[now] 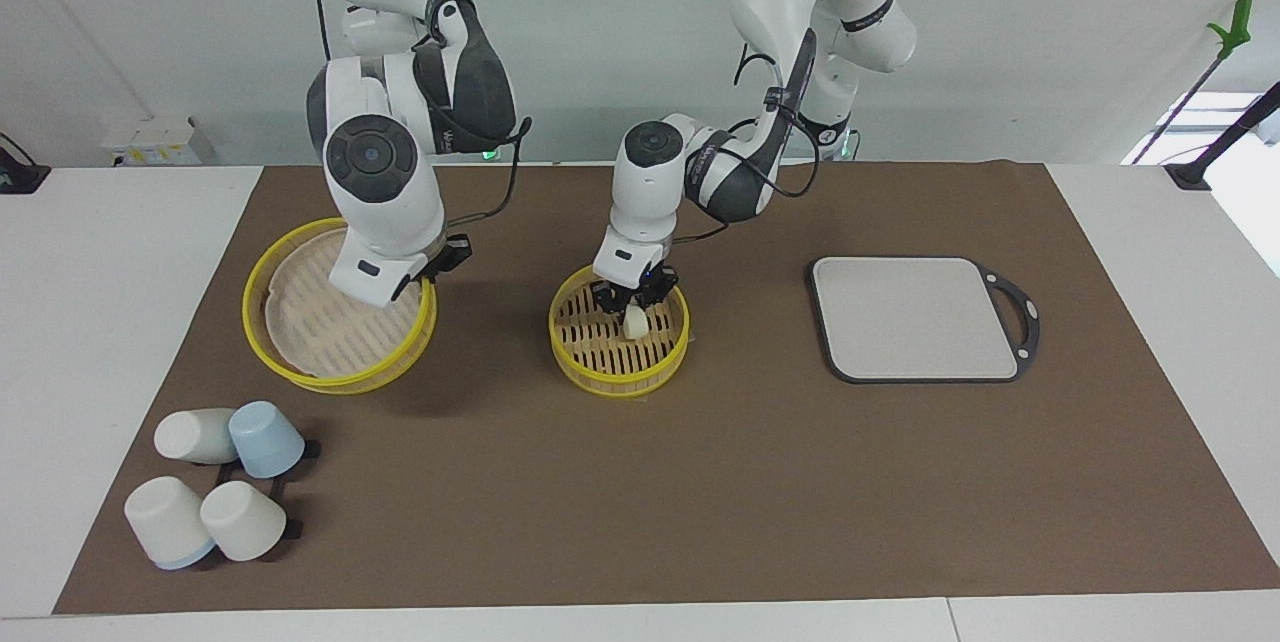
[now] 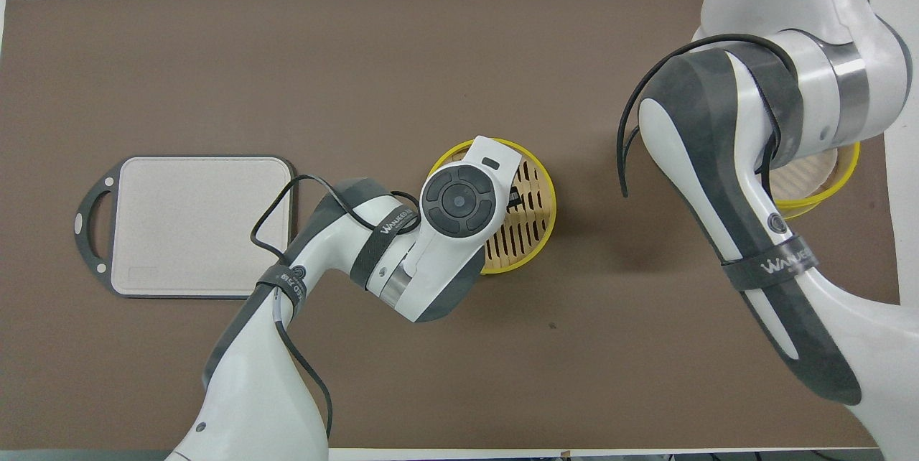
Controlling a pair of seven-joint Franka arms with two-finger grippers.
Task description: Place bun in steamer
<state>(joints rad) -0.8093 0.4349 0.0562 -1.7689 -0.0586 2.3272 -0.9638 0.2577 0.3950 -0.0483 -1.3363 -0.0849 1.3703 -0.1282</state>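
Observation:
The steamer (image 1: pixel 620 362) is a round yellow-rimmed basket with a slatted cream floor, in the middle of the brown mat; it also shows in the overhead view (image 2: pixel 535 220). My left gripper (image 1: pixel 634 310) is down inside it, opening to let go of the small cream-white bun (image 1: pixel 637 324), which sits on the slats. In the overhead view the left hand hides the bun. My right gripper (image 1: pixel 432 274) is shut on the rim of a second, wider yellow basket (image 1: pixel 320 327) and holds it tilted, toward the right arm's end of the table.
A grey square board (image 1: pixel 915 317) with a dark handled frame lies toward the left arm's end. Several white and blue cups (image 1: pixel 215 482) lie on their sides at the mat's corner farthest from the robots, at the right arm's end.

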